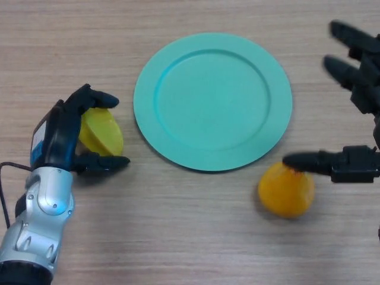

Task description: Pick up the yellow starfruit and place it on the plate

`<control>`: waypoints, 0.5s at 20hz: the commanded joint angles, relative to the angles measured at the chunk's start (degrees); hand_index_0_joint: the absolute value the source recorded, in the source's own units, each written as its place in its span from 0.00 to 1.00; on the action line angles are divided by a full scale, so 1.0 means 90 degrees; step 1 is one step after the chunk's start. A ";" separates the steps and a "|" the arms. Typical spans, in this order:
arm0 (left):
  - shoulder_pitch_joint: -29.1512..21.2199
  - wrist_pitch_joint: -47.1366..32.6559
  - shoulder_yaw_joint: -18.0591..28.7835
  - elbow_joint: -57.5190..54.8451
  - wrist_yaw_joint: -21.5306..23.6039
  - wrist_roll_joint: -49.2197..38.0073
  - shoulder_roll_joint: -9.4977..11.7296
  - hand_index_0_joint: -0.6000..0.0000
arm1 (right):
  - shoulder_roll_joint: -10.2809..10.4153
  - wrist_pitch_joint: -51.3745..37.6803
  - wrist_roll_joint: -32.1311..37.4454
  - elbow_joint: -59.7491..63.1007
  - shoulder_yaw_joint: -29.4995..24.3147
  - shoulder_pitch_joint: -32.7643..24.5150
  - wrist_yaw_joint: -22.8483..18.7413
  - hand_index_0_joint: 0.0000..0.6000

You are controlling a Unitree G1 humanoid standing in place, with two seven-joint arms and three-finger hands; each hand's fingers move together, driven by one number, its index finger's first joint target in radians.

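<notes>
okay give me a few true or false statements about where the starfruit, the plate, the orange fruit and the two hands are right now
1. The left hand has its fingers curled round the starfruit. True.
2. The starfruit lies on the plate. False: it is to the plate's left, off its rim, over the table.
3. The orange fruit sits beside the plate's lower right edge. True.
4. The right hand is closed round the orange fruit. False: its fingers are spread open, and the thumb tip is well above the fruit.
5. The plate holds a slice of fruit. False: nothing lies on it.
</notes>
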 commanded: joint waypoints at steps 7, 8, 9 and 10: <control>-0.0218 -0.0063 0.0380 -0.1831 0.1199 0.0657 0.0432 0.00 | -0.0151 -0.0630 0.0287 -0.0710 -0.0209 -0.0196 -0.0174 0.00; -0.0240 -0.0124 0.0387 -0.1918 0.1128 0.0461 0.0376 0.00 | -0.0155 -0.0595 0.0299 -0.0727 -0.0220 -0.0213 -0.0181 0.00; -0.0386 -0.0065 0.0323 -0.2034 0.0976 0.0052 0.0229 0.00 | -0.0192 -0.0638 0.0224 -0.0762 -0.0224 -0.0211 -0.0161 0.00; -0.0448 0.0014 0.0280 -0.2052 0.0931 -0.0004 0.0194 0.00 | -0.0195 -0.0694 0.0199 -0.0767 -0.0236 -0.0184 -0.0146 0.00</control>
